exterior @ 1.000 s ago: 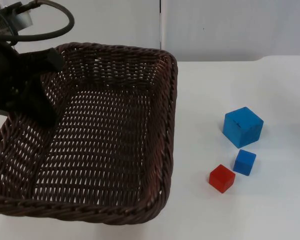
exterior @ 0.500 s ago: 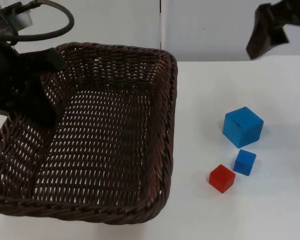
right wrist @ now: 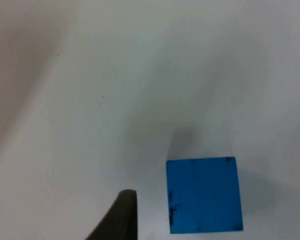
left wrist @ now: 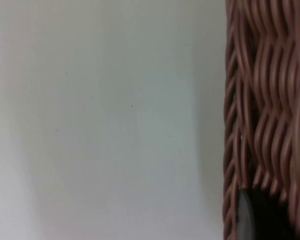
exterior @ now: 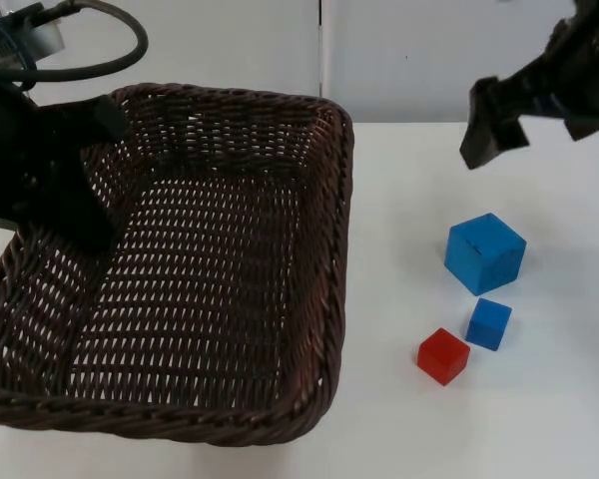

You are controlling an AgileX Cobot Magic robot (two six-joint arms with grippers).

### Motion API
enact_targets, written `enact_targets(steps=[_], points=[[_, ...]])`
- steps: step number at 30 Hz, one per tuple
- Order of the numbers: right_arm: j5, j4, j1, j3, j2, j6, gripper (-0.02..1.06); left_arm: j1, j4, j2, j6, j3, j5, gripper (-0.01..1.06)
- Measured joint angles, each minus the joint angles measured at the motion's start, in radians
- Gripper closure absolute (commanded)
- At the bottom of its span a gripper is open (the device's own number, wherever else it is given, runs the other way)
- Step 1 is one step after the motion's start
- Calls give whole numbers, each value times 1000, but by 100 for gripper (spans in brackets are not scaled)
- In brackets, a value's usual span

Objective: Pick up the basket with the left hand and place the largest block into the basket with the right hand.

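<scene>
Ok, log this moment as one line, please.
left gripper: holds basket rim | right gripper: above large blue block | blocks: all on table

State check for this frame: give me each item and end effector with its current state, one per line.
basket: gripped at its left rim, empty
left end effector: shut on the basket rim
right end effector: above the table behind the large blue block, holding nothing
large blue block: on the table, untouched
small blue block: on the table
red block: on the table
</scene>
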Motion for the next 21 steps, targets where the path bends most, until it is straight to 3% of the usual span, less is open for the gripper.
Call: enact_targets(steps=[21], points=[[-172, 2, 0, 0, 255, -7, 0, 0, 0, 0, 0, 0, -11, 105]])
